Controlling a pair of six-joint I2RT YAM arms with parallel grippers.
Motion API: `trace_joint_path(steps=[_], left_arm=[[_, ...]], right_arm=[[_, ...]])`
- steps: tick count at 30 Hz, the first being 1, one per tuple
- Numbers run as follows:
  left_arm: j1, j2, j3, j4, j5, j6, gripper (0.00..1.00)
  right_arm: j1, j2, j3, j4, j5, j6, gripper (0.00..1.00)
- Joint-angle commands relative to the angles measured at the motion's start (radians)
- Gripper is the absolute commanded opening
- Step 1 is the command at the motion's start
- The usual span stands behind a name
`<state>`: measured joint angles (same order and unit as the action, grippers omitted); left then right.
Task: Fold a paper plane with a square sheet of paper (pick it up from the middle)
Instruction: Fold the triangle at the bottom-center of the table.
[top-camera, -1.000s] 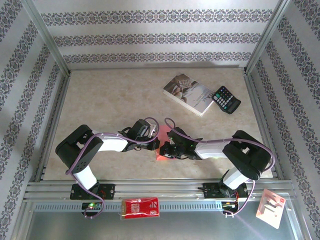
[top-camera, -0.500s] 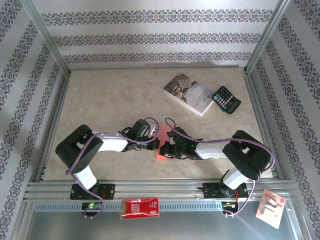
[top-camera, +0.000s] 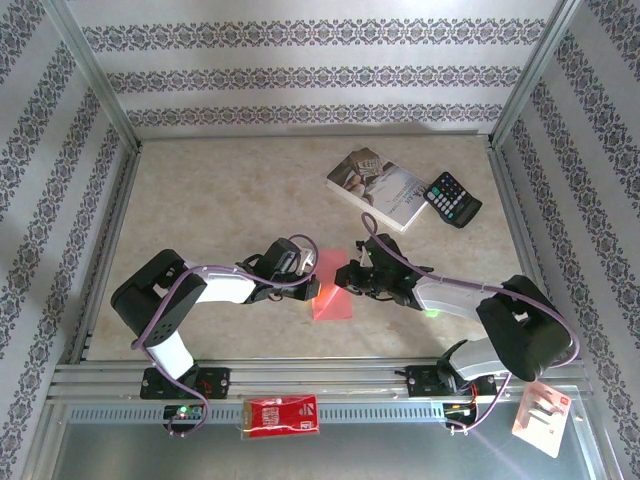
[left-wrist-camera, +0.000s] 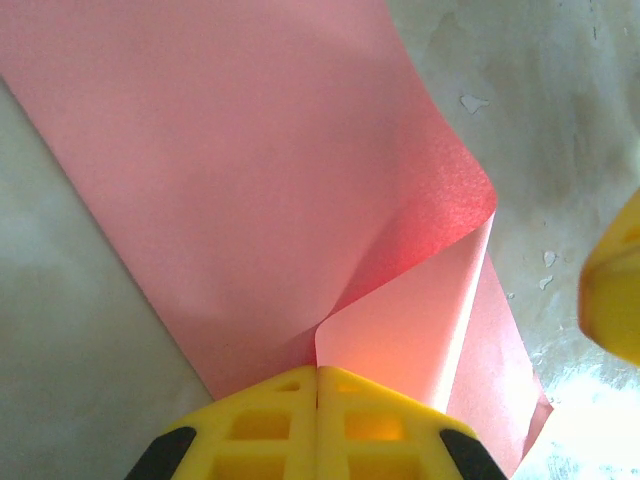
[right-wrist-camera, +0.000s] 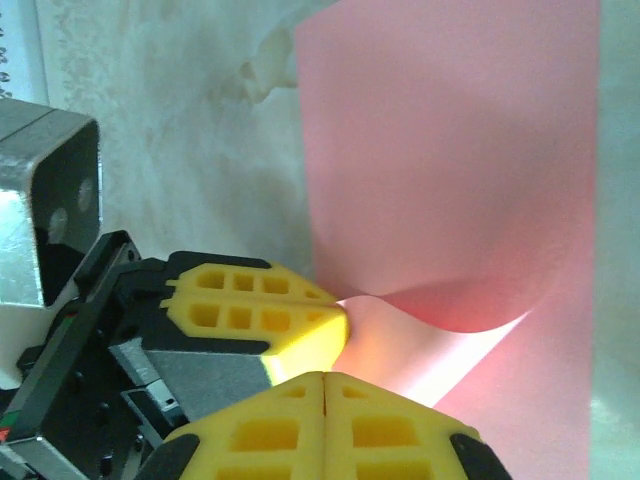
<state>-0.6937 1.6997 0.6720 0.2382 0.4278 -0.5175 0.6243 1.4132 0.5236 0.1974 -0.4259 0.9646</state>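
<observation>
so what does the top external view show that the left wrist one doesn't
Top external adds the book, the calculator, the red packet on the front rail, and the left arm and right arm reaching toward the middle. Left wrist adds close detail: the sheet of paper has one edge curled over into a raised flap, pinched at the tip of the shut left end effector. Both share that pink sheet, the left end effector and the marbled table.
</observation>
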Motion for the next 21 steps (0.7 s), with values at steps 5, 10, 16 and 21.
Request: trace_joint_path(steps=[5,10,16,21], left_arm=[[-0.002,0.062,-0.038,-0.154,-0.107,-0.003,0.0],[-0.001,0.058,-0.038,-0.16,-0.108,0.001,0.0],[-0.001,0.057,-0.038,-0.164,-0.107,0.003,0.0],[-0.001,0.056,-0.04,-0.162,-0.108,0.003,0.0]], right_arm=[[-0.004,0.097,0.071,-0.019,-0.034,-0.057,0.0],[-0.004,0.161,0.087,-0.007,-0.043,-0.066,0.0],[-0.016,0.194,0.055,-0.007,-0.03,-0.081,0.0],[-0.026,0.213,0.037,0.002,-0.031,-0.09,0.0]])
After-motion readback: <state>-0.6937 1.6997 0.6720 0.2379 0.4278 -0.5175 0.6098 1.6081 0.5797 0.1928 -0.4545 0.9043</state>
